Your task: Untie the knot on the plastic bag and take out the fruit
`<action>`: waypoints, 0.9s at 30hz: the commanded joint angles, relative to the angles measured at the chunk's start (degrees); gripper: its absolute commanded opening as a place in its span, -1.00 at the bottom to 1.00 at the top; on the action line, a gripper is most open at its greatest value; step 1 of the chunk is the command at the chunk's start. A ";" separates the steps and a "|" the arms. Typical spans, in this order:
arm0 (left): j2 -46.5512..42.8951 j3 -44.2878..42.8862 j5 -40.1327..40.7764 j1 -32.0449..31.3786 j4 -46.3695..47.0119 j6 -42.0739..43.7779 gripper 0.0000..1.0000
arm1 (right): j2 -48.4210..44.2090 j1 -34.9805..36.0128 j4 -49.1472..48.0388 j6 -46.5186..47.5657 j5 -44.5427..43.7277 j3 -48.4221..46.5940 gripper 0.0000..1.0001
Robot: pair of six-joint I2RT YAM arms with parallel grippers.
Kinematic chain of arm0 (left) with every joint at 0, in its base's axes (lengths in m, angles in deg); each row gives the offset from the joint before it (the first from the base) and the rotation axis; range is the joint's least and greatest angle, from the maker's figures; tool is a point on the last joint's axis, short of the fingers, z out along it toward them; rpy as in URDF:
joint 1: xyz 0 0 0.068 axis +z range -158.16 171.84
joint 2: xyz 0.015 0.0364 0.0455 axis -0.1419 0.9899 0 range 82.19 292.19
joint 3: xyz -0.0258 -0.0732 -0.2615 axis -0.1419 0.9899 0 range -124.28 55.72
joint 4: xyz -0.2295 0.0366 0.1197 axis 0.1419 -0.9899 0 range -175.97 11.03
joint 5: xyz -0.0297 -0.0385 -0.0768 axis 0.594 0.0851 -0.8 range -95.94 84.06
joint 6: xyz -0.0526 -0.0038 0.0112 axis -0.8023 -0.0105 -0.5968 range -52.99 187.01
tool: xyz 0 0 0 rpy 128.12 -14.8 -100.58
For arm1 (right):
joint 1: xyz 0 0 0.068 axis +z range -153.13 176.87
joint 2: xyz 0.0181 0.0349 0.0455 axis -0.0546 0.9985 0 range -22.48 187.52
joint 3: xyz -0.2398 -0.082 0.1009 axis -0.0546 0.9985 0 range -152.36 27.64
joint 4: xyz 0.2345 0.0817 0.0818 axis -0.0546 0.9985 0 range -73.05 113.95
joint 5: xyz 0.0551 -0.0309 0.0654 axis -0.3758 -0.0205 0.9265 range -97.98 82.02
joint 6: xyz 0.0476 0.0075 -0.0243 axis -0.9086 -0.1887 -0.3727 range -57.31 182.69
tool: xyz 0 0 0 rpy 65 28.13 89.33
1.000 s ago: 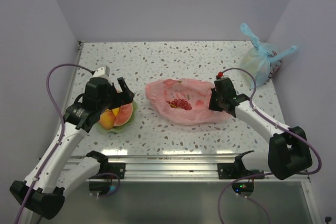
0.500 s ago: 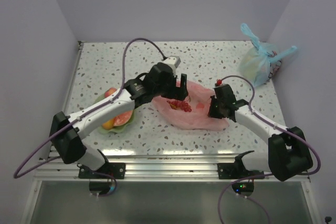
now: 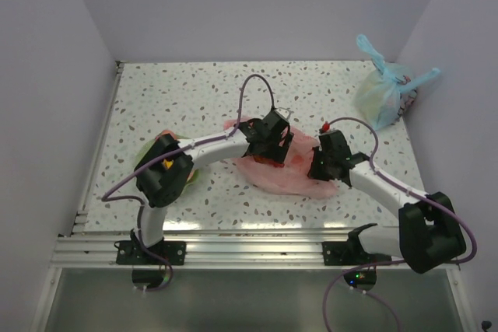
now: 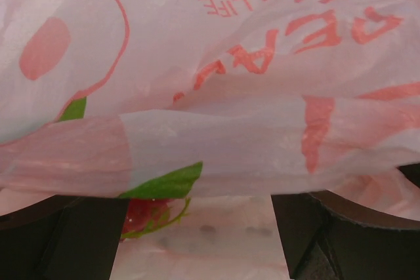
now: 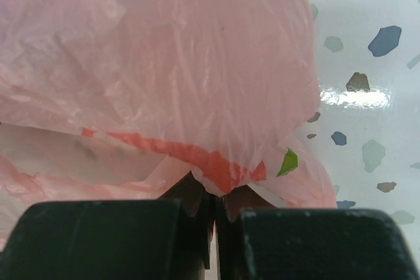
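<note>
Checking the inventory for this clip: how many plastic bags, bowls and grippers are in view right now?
Plastic bags: 2 (pink plastic bag, blue bag)
Bowls: 1 (green bowl, mostly hidden under the left arm)
Grippers: 2 (left gripper, right gripper)
Total: 5

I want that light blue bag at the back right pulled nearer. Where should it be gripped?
Take the light blue translucent plastic bag by its long tied ears, from above: they stick up clear of the bulging body, which looks too wide for the jaws.
</note>
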 commanded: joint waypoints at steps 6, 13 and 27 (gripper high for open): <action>6.09 -3.09 3.32 -0.19 2.38 2.49 0.58 | -0.73 -0.21 -1.62 -0.48 1.33 0.59 -1.00; 4.62 -1.43 1.48 -0.28 1.77 2.22 -0.24 | -0.11 -0.21 -1.53 -0.21 0.54 -0.47 -1.00; -14.46 5.61 -10.73 -0.37 7.56 8.81 -0.92 | 0.68 -0.12 0.58 0.31 -3.68 -4.33 -1.00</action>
